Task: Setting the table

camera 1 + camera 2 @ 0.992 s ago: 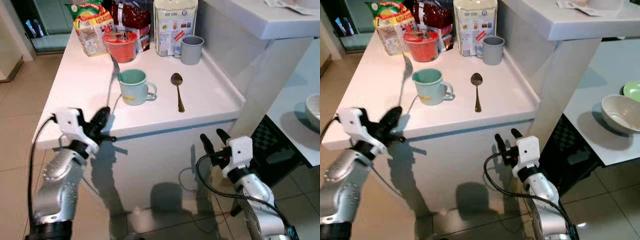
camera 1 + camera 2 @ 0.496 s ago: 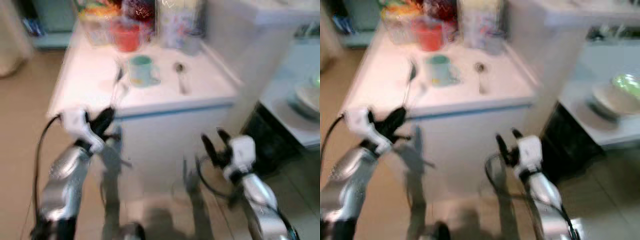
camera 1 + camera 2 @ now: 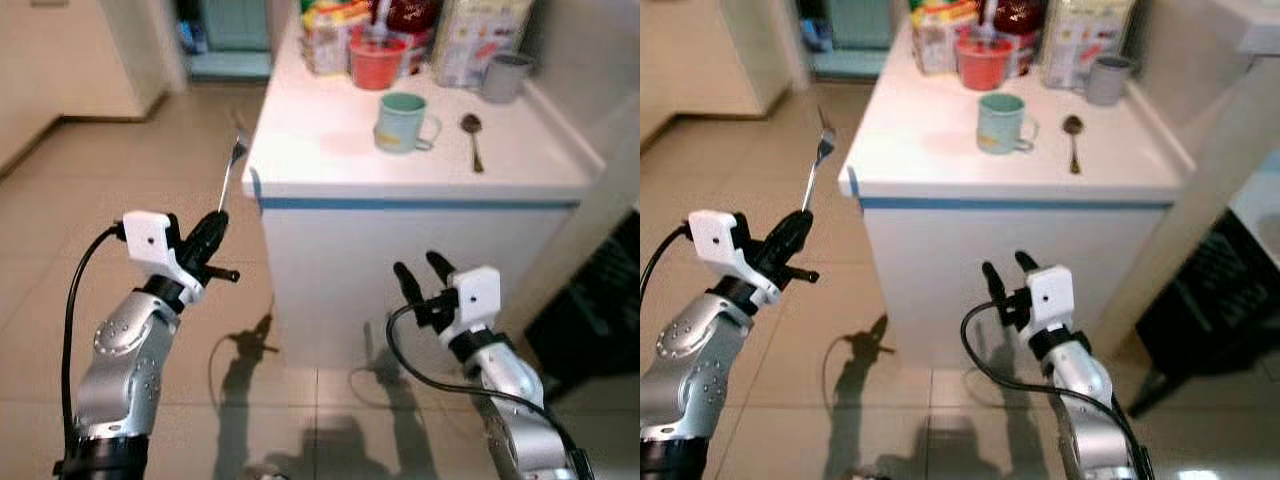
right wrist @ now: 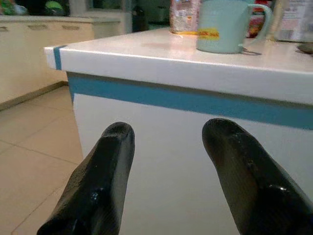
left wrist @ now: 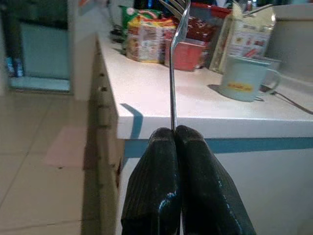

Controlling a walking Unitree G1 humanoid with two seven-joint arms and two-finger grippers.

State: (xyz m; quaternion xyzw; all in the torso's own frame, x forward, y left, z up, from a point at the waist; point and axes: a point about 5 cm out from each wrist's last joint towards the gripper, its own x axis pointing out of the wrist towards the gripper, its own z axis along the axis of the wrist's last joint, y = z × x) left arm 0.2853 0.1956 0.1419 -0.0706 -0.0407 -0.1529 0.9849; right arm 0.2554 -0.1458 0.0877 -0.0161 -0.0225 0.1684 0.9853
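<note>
Fingers (image 5: pixel 176 147) pinching fork (image 3: pixel 229 172) beside counter edge (image 3: pixel 400 204)

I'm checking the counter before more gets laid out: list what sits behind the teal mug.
Behind the teal mug on the white counter stand a red tub, snack packets, a carton and a grey cup. Anything behind those is covered.

You have a slim metal fork (image 3: pixel 231 170) standing near-upright, tines at 12 o'clock, handle end clamped between the closed fingers of the left gripper (image 3: pixel 212 232), beside the white counter's (image 3: pixel 330 140) corner.
</note>
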